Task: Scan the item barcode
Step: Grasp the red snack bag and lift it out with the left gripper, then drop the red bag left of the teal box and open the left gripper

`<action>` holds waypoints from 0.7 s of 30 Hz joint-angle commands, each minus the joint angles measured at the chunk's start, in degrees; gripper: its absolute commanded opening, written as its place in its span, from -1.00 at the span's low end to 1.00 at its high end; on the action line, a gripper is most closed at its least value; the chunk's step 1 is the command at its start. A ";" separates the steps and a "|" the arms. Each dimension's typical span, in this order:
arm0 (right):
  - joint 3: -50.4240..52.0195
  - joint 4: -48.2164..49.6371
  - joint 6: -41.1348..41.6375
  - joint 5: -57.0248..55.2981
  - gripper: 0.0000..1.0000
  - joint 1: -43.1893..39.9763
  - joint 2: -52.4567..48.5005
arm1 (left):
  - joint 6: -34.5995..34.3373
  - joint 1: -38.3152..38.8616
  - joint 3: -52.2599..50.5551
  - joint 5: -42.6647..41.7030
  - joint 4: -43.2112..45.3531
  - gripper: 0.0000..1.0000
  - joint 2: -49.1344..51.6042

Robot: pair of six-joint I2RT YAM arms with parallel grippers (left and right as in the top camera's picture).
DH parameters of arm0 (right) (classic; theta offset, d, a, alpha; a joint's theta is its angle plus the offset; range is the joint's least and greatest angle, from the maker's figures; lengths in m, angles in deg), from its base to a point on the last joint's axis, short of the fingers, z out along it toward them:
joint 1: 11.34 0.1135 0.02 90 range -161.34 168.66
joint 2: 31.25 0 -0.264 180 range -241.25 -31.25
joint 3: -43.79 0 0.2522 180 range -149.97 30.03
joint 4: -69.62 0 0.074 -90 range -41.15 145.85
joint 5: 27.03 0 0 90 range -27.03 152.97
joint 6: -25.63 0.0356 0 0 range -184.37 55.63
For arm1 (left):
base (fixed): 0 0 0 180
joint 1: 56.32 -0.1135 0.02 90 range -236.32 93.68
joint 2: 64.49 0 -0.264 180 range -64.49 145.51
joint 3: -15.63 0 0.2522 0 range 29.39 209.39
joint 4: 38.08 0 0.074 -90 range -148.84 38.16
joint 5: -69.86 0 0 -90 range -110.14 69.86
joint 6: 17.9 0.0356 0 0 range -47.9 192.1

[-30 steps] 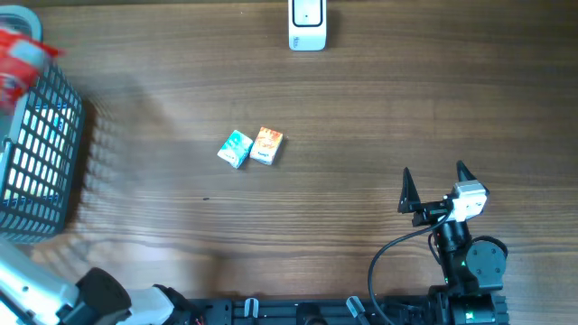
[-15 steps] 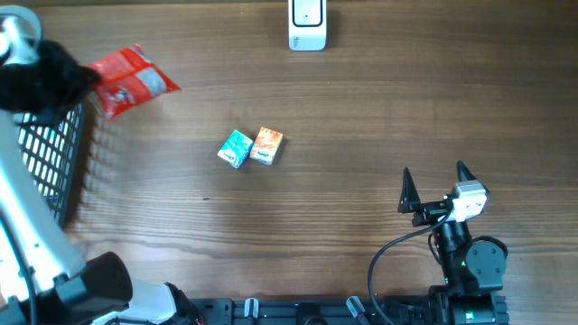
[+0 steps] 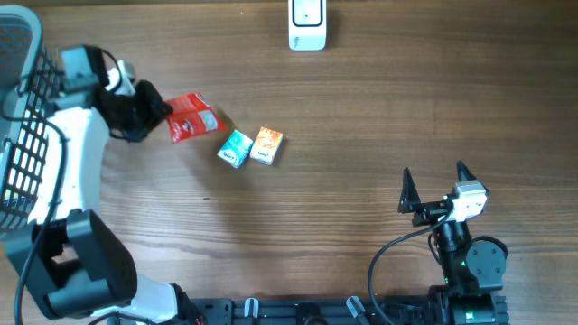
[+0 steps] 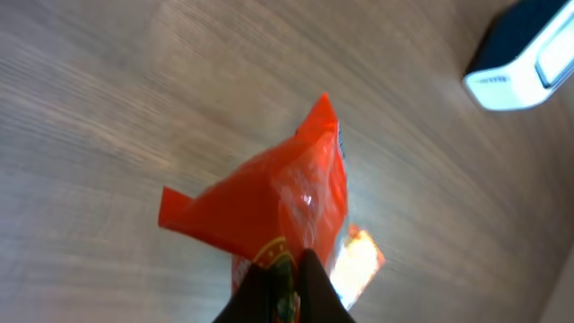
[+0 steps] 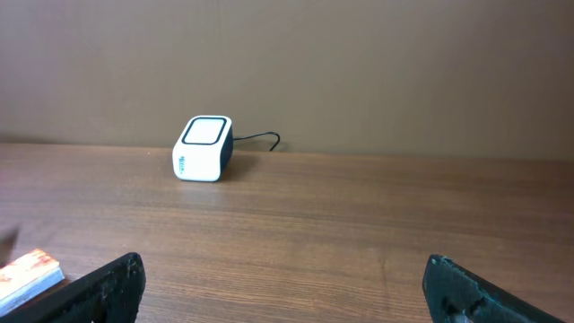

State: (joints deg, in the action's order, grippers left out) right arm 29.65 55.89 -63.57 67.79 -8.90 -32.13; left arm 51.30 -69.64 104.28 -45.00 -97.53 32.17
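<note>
The red crinkled plastic packet (image 3: 191,116) is at the left of the brown wooden table (image 3: 379,108), out beyond the black wire basket (image 3: 27,171) at the table's left edge. From overhead its long axis runs nearly left to right. One end is caught in the left gripper (image 3: 164,118) and the free end points right, toward two small cartons. In the left wrist view the packet (image 4: 278,202) stretches away from the camera, its sealed top edge farthest off and one corner poking up towards the scanner.

The left gripper's two dark fingers (image 4: 280,289) are pressed together on the near end of the packet, so the packet juts straight out past the fingertips. It seems to be held clear of the table rather than lying on it, though the overhead view alone does not settle that.

Just beside the packet's free end lies the small teal carton (image 3: 236,148), with the small orange carton (image 3: 267,144) touching its right side. The white box-shaped barcode scanner (image 3: 307,25) sits at the far edge of the table, well apart from the packet.

The right gripper (image 3: 436,187) is at the near right of the table, its fingers spread wide with nothing between them. Its own camera looks across bare wood to the scanner (image 5: 204,148).
</note>
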 commanded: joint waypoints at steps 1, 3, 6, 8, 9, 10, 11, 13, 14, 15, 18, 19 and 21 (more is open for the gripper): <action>0.09 0.11 0.72 -0.55 0.99 -0.04 0.46 | -4.42 0.35 -6.25 -0.57 7.74 -0.92 -0.26; 0.09 0.11 0.70 -0.55 0.98 -0.04 0.46 | -6.49 0.37 -7.98 -0.55 10.67 -0.92 -0.26; 0.09 0.11 0.72 -0.55 1.00 -0.04 0.46 | -7.13 0.35 -9.88 -0.07 14.19 -0.92 -0.26; 0.09 0.11 0.74 -0.55 0.99 -0.04 0.46 | -7.13 0.37 -10.03 1.33 14.45 -0.86 -0.26; 0.09 0.11 0.72 -0.55 0.99 -0.04 0.46 | -7.13 0.37 -10.03 1.53 14.45 -0.64 -0.26; 0.09 0.11 0.72 -0.55 0.99 -0.04 0.46 | -7.13 0.37 -10.03 1.55 14.43 -0.12 -0.26; 0.09 0.11 0.72 -0.55 0.99 -0.04 0.46 | -7.13 0.37 -10.03 1.53 14.43 0.04 -0.26; 0.09 0.11 0.72 -0.55 0.99 -0.04 0.46 | -7.10 0.35 -10.01 1.38 14.45 0.17 -0.31; 0.09 0.11 0.74 -0.55 1.00 -0.04 0.46 | -7.10 0.28 -9.94 1.03 14.45 0.25 -0.37; 0.09 0.11 0.72 -0.55 0.99 -0.04 0.46 | -7.08 0.17 -9.84 0.39 14.45 0.36 -0.52; 0.09 0.11 0.72 -0.55 0.99 -0.04 0.46 | -6.51 -0.07 -8.46 -1.81 14.19 0.38 -1.16; 0.09 0.11 0.72 -0.55 0.99 -0.04 0.46 | -6.47 -0.09 -7.63 -1.95 13.66 0.38 -1.46; 0.09 0.11 0.72 -0.55 0.99 -0.04 0.46 | -6.45 -0.07 -4.79 -1.88 11.61 0.40 -2.82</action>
State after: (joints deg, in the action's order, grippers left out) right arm 29.65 55.89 -63.57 67.79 -8.90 -32.13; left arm 44.57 -69.45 95.10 -45.04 -84.13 32.15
